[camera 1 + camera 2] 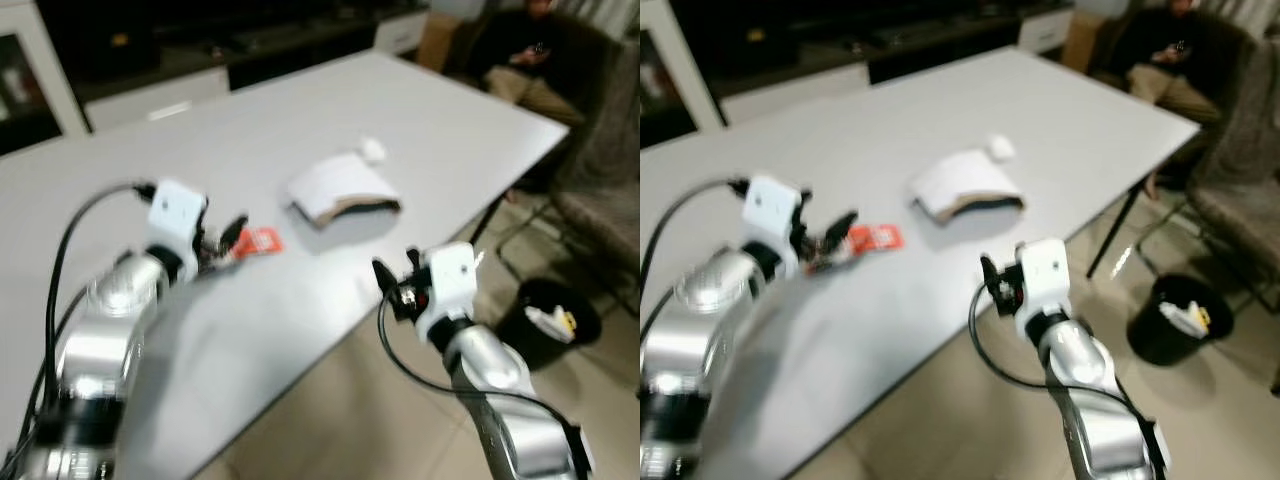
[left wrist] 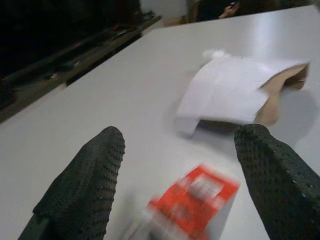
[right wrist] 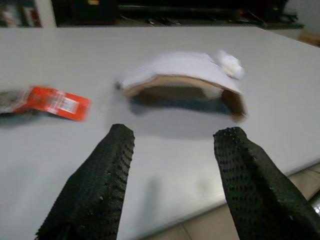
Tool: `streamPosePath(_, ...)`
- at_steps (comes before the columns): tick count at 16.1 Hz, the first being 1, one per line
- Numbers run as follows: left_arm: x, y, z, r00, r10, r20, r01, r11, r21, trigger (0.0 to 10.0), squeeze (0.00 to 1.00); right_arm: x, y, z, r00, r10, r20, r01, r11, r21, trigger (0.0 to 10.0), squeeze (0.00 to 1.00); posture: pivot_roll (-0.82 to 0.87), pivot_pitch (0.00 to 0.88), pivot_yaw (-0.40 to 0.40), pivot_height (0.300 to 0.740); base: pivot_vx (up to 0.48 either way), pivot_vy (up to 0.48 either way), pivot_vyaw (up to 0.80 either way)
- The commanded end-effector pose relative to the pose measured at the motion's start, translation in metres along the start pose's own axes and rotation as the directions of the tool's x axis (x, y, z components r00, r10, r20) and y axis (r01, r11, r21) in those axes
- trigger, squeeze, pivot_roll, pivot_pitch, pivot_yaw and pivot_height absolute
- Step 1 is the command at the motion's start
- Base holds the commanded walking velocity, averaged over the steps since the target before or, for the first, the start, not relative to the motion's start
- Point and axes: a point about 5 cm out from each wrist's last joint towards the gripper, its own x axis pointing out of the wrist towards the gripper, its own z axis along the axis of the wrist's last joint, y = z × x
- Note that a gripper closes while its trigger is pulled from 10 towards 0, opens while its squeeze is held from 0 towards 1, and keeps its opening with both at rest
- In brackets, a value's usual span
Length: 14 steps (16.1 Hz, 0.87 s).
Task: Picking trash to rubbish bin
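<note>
A red and white wrapper lies on the white table, right in front of my left gripper, which is open with the wrapper between its fingers' line. A bent piece of white and tan cardboard sits past it, with a small crumpled white ball at its far side. My right gripper is open, low at the table's near edge, pointing at the cardboard. A black rubbish bin with trash inside stands on the floor to the right.
A person sits in a chair beyond the table's far right corner. A grey chair stands at the right by the bin. Dark cabinets run behind the table. Beige tile floor lies below the table edge.
</note>
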Motion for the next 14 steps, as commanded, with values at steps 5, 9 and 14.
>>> streamPosePath(5, 0.015, 0.011, -0.004, 0.990, -0.136, -0.020, 0.136, 0.990, -0.033, 10.0, 0.36, -0.008, -0.006, -0.002, 0.999, -0.043, -0.016, 0.043, 0.999, 0.002, 10.0, 0.00, -0.04, 0.066, -0.030, 0.740, 0.133, 0.000, 0.00)
streamPosePath(9, 0.032, 0.019, -0.002, 0.961, -0.273, -0.035, 0.271, 0.962, -0.037, 10.0, 1.00, -0.014, -0.004, -0.003, 0.998, -0.050, -0.025, 0.050, 0.999, 0.006, 10.0, 0.00, -0.05, 0.077, -0.017, 0.740, 0.000, 0.000, 0.00)
streamPosePath(14, 0.051, 0.015, -0.006, 0.879, -0.454, -0.145, 0.464, 0.885, 0.045, 10.0, 1.00, -0.024, -0.007, -0.005, 0.996, -0.075, -0.045, 0.075, 0.997, 0.001, 10.0, 0.00, -0.09, 0.116, 0.000, 0.740, 0.000, 0.000, 0.00)
